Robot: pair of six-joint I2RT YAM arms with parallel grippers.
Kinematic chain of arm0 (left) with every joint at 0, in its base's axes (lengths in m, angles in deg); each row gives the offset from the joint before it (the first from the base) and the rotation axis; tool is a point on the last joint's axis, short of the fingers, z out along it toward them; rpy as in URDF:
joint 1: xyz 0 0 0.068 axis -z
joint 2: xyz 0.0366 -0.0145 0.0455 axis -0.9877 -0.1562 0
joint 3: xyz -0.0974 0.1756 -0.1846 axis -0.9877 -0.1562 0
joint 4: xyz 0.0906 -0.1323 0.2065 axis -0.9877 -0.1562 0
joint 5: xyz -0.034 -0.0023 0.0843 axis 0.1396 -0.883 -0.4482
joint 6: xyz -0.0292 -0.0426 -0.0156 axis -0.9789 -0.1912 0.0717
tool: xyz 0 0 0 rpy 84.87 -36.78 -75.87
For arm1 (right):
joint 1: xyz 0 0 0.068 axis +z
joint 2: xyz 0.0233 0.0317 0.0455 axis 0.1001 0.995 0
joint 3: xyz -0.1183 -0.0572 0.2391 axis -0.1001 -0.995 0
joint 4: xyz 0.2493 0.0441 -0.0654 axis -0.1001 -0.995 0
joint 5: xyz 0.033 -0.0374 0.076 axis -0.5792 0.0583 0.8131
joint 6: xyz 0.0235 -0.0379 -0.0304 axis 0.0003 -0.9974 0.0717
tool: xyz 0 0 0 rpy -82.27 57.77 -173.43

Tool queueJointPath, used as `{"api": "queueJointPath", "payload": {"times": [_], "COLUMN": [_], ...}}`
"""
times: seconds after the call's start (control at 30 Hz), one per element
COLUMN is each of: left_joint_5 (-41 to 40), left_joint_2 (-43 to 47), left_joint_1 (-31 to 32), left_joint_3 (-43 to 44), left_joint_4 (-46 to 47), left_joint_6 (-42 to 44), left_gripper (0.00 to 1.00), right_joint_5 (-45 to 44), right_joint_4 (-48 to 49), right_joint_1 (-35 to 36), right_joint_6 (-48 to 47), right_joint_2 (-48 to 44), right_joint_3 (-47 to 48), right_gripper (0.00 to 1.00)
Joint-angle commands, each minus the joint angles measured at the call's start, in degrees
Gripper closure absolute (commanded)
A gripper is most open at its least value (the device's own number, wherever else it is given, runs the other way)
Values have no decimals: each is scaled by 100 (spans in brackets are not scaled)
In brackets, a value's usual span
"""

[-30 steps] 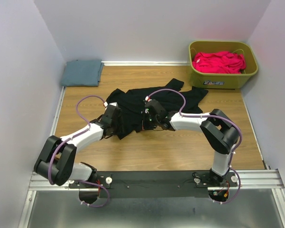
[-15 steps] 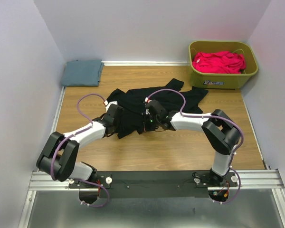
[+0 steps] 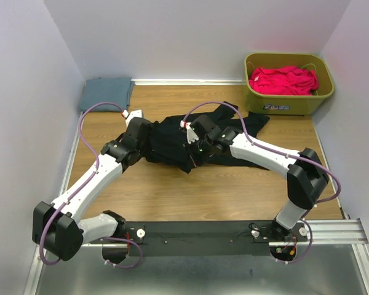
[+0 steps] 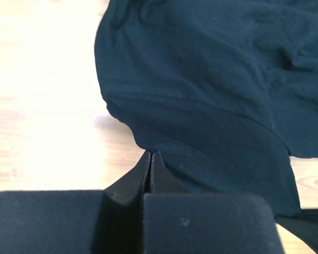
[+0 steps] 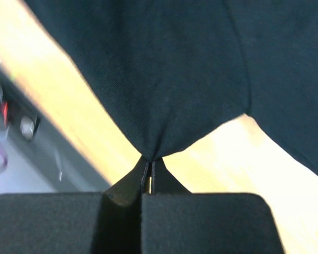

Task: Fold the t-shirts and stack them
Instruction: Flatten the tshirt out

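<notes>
Between the tips of the left gripper (image 4: pixel 151 154) sits an edge of the black t-shirt (image 4: pixel 212 95): jaws closed tight, no gap, cloth pinched right at the tips & spreading away ahead of them, w/ bare wood table (image 4: pixel 37 106) off to the fingers' left. Right gripper (image 5: pixel 150 160) is the same: jaws closed on a bunched bit of that shirt, fabric fanning out from the pinch w/ creases, light wood showing either side of the fingers. Top view: both grippers meet the shirt approx mid-table, left one at its left edge, right one at its near edge; rest of the shirt lies rumpled beyond & to the right of the right fingers. Blue-grey t-shirt (image 3: pixel 106 94) lies folded flat, well apart, far beyond & left of the left fingers, by the back wall. Pink-red t-shirt (image 3: pixel 283 80) is heaped inside the olive tub (image 3: pixel 289 106), far beyond & right of the right fingers, also well apart.
</notes>
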Motion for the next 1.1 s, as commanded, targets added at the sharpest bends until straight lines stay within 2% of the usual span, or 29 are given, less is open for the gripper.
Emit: {"api": "queueJointPath", "payload": {"times": [0.0,0.07,0.13,0.27,0.33,0.37,0.43,0.47,0.6,0.7,0.83,1.07], "left_joint_5": [55,274,381,373,259,197,100,30,-154,-181,-67,-58], "left_joint_2": [17,-88,-220,-545,-896,-1028,-1361,-1450,-1452,-1319,-1644,-2364], "left_joint_1": [-9,-9,-9,0,-9,-9,-17,-9,-9,-17,-9,-184], "left_joint_3": [203,168,54,-149,-96,-35,-43,0,159,2,-148,-175], "left_joint_4": [-702,-738,-607,-53,237,430,666,764,992,1143,1257,1732], "left_joint_6": [160,248,292,336,406,467,520,555,494,485,476,511], "left_gripper": [100,100,98,95,91,80,66,56,32,32,35,47], "right_joint_5": [1061,1544,1583,731,362,91,-305,-490,-660,-511,-351,-624], "right_joint_4": [-1217,-1366,-1393,-1359,-1323,-1323,-1323,-1306,-1096,-954,-796,-199], "right_joint_1": [-9,-9,-17,-175,-421,-561,-659,-694,-887,-984,-1125,-1406], "right_joint_6": [-848,-1084,-1139,-771,-612,-498,-383,-313,-382,-392,-418,-251], "right_joint_2": [17,122,202,535,746,808,861,861,660,580,580,817], "right_joint_3": [170,170,135,231,301,397,468,538,548,434,249,-85], "right_gripper": [99,99,97,97,93,82,73,66,57,56,56,56]}}
